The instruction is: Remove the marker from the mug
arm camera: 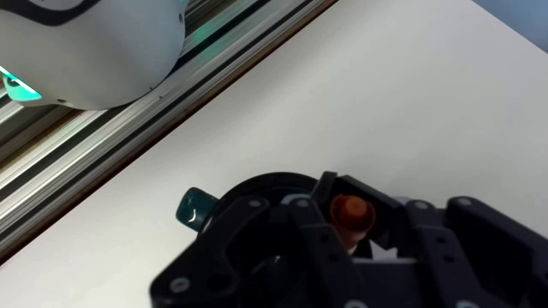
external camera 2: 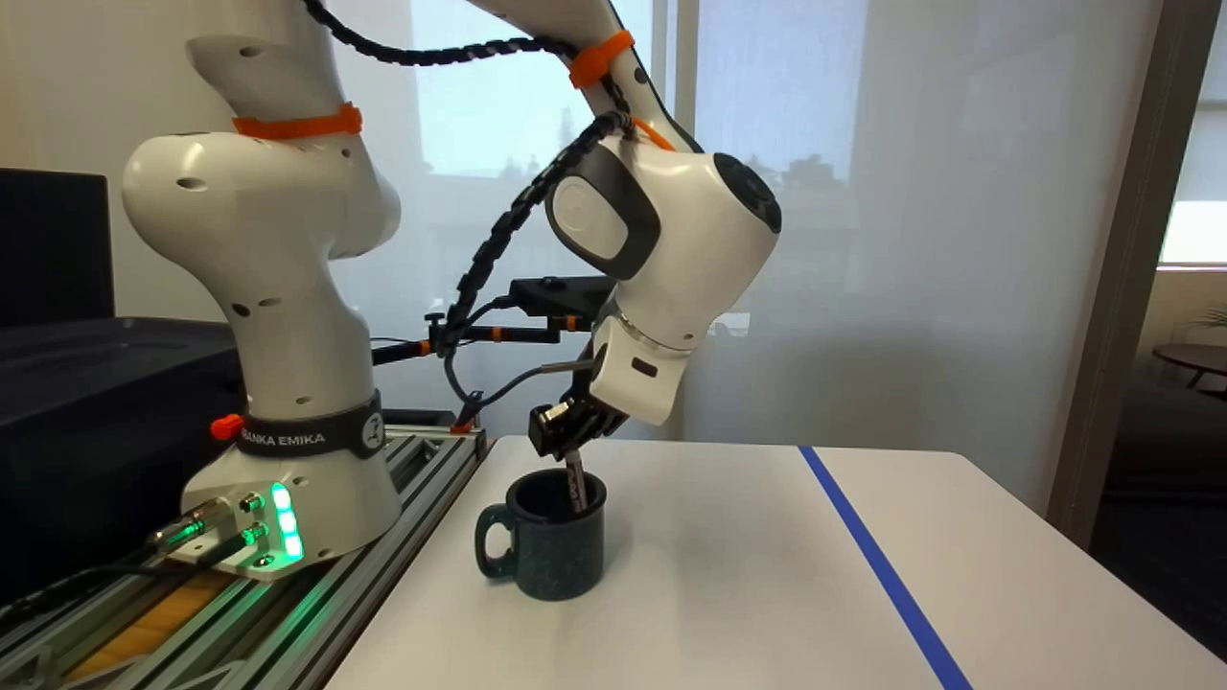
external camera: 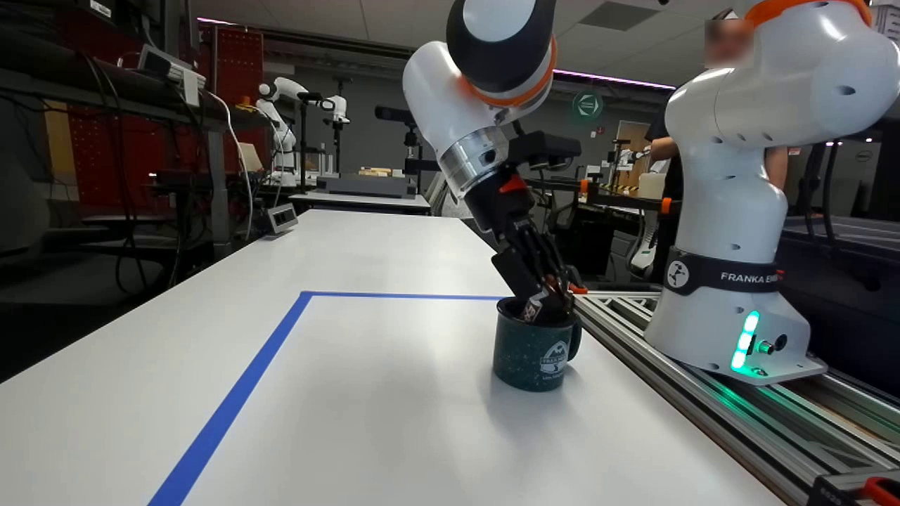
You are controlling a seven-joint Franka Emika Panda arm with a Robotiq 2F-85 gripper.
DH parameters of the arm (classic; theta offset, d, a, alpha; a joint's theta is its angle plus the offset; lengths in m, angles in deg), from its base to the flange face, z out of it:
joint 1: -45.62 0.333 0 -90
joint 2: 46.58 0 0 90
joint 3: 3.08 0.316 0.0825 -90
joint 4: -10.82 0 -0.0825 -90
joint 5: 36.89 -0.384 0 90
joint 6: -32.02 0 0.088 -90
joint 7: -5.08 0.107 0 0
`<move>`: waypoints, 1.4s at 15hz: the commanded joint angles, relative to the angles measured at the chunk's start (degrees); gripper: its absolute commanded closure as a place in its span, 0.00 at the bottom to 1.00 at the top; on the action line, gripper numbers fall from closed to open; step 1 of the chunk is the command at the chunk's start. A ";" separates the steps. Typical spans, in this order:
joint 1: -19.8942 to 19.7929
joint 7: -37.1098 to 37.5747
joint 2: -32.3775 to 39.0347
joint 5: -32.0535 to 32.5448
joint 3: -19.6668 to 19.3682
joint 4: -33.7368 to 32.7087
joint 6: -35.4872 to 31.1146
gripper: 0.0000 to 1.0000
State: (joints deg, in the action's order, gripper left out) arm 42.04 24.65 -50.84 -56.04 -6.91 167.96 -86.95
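Fingers [arm camera: 384, 216] are pinching the marker [external camera 2: 575, 482], parted only by its thickness; it is leaning, lower end sitting inside the dark teal mug [external camera 2: 559, 558]; mug is standing upright on the white table [external camera 2: 748, 585].

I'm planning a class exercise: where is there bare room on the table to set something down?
Bare: the broad stretch of table between the mug and the blue tape, and the strip beyond the tape. Crowded: the mug's mouth, with the marker in it and the gripper above, and the narrower gap between handle and metal rail.
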 commanded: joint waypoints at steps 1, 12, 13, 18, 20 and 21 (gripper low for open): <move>-1.06 2.23 -6.73 3.11 -0.10 1.91 3.59 0.98; -4.50 3.81 -9.99 5.79 -0.61 0.06 9.26 0.53; -5.16 4.23 -9.42 6.51 -0.84 -0.09 9.08 0.47; -7.67 8.38 -8.97 10.12 -1.52 -0.07 8.24 0.09; -8.19 10.39 -8.85 11.16 -1.43 -0.07 7.60 0.00; -8.40 11.07 -8.67 11.58 -1.44 -0.08 7.43 0.00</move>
State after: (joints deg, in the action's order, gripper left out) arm 34.36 32.55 -59.38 -46.70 -8.40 167.96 -79.08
